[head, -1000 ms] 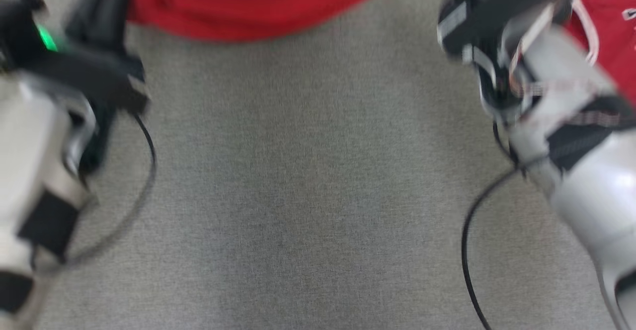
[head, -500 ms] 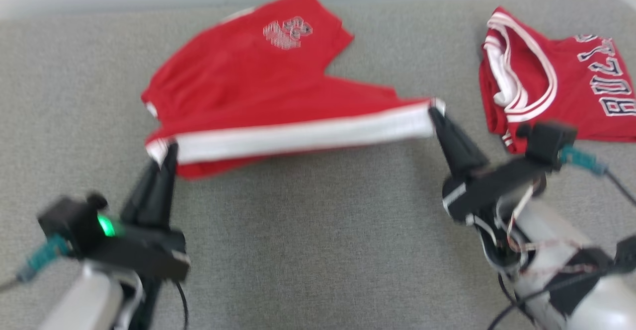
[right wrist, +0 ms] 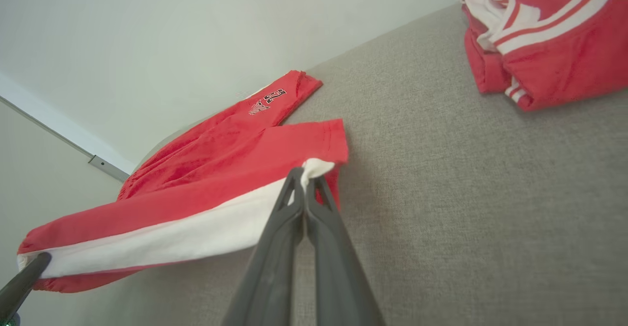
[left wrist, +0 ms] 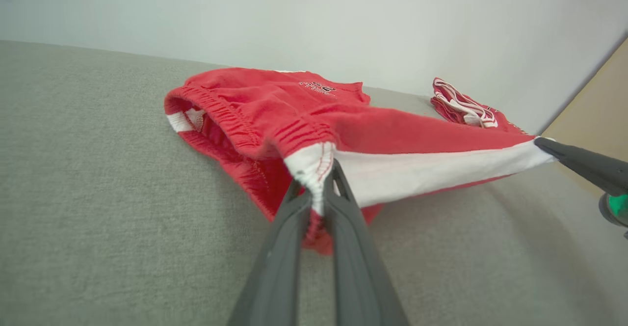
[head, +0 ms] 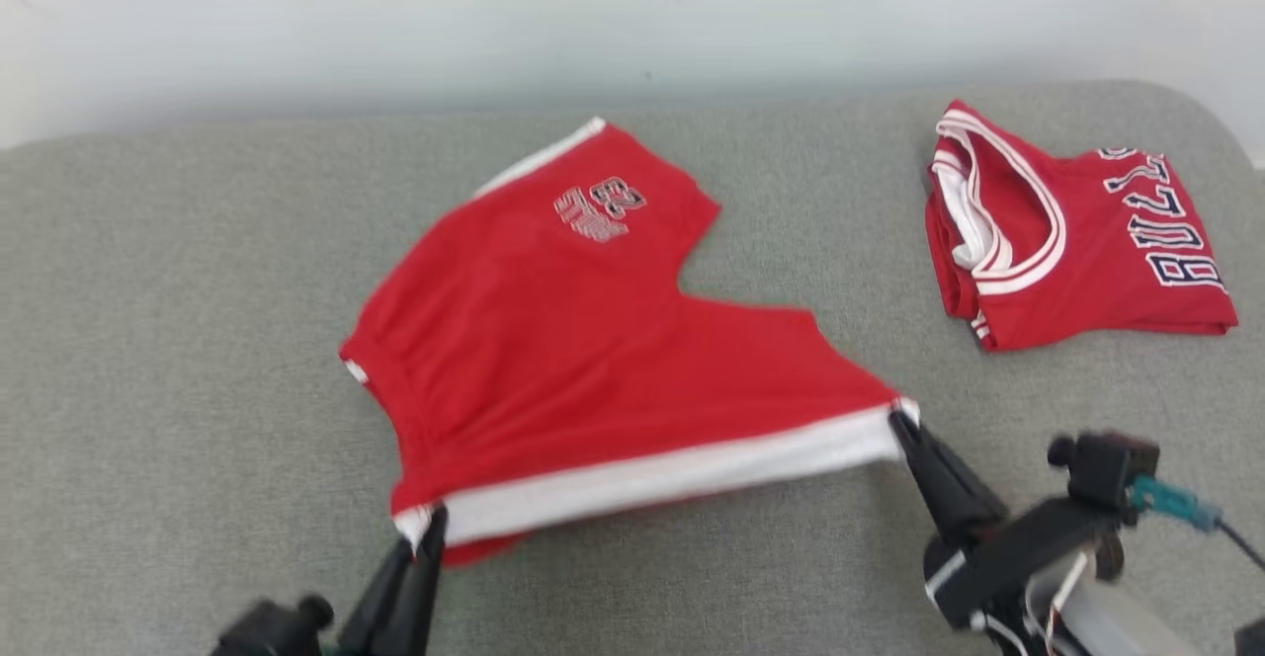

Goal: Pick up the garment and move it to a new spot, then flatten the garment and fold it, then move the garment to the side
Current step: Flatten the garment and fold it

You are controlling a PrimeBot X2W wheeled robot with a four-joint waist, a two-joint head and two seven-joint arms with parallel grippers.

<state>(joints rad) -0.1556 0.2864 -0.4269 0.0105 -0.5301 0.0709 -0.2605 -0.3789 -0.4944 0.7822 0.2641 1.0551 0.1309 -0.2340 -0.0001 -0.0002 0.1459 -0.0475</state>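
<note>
The red shorts (head: 593,360) lie spread across the middle of the grey surface (head: 168,360), with the waistband to the left, the legs to the right and a number print on the far leg. Along their near side runs a broad white stripe (head: 672,473), which is lifted off the surface and drawn taut between the two hands, while the far part of the shorts rests on the surface. The left hand (head: 432,523) is closed on the waistband end of the stripe, its fingers pinching the white corner. The right hand (head: 897,421) is closed on the hem end, its fingertips tight on the fabric. At the far right of the surface, well apart from the shorts, lies a folded red jersey (head: 1077,251) with white trim and dark lettering. A pale wall (head: 593,14) stands behind the far edge
</note>
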